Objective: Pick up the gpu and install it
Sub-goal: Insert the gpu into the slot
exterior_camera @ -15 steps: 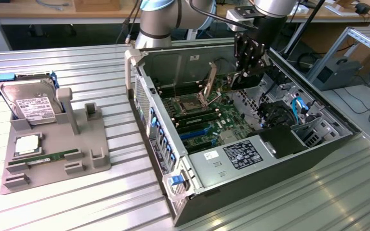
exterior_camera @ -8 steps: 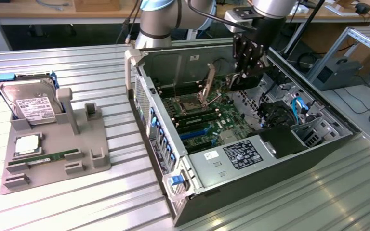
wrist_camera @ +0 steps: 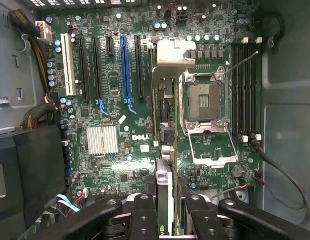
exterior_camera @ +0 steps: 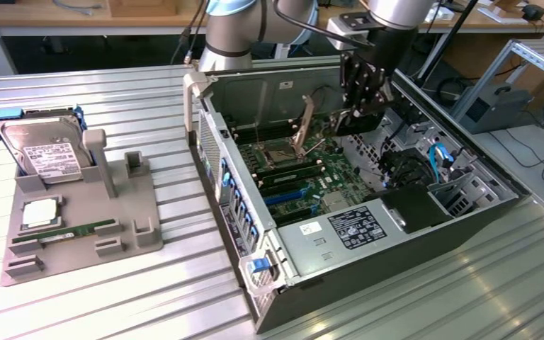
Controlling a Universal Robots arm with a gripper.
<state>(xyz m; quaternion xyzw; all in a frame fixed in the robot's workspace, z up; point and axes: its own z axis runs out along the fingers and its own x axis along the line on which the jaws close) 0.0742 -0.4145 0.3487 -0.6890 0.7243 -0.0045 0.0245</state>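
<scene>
Tool: the black two-fingered gripper (wrist_camera: pixel 170 202) on the silver robot arm (exterior_camera: pixel 399 14) is clenched on the gpu; a dark finger (wrist_camera: pixel 143 215) presses on each flat side of the card.
Task thing: the gpu (wrist_camera: pixel 164 182), a thin flat expansion card seen edge-on, stands on its edge between the fingers, and its bent silver metal bracket (wrist_camera: pixel 171 55) is at the end far from the gripper.
Where it is: inside the open dark-grey computer case (exterior_camera: pixel 385 262), above the green motherboard (wrist_camera: pixel 114 105), between the row of long black expansion slots (wrist_camera: pixel 138 65) and the open square CPU socket (wrist_camera: pixel 205 100).
Contact: whether the card's lower edge touches a slot cannot be told.
Board details: a blue slot (wrist_camera: pixel 124 65), a white slot (wrist_camera: pixel 70 65) and a small ribbed silver heatsink (wrist_camera: pixel 102 140) lie beyond the black slots, away from the socket.
Case position: it lies on its side on the ribbed metal table (exterior_camera: pixel 159 92), at the exterior view's right.
Parts holder: a grey moulded tray (exterior_camera: pixel 139 244) sits on the exterior view's left, well apart from the case.
On the tray: a silver hard drive with a white label (exterior_camera: pixel 45 152) leans at the far end, and a narrow green RAM stick (exterior_camera: pixel 78 230) lies nearer.
</scene>
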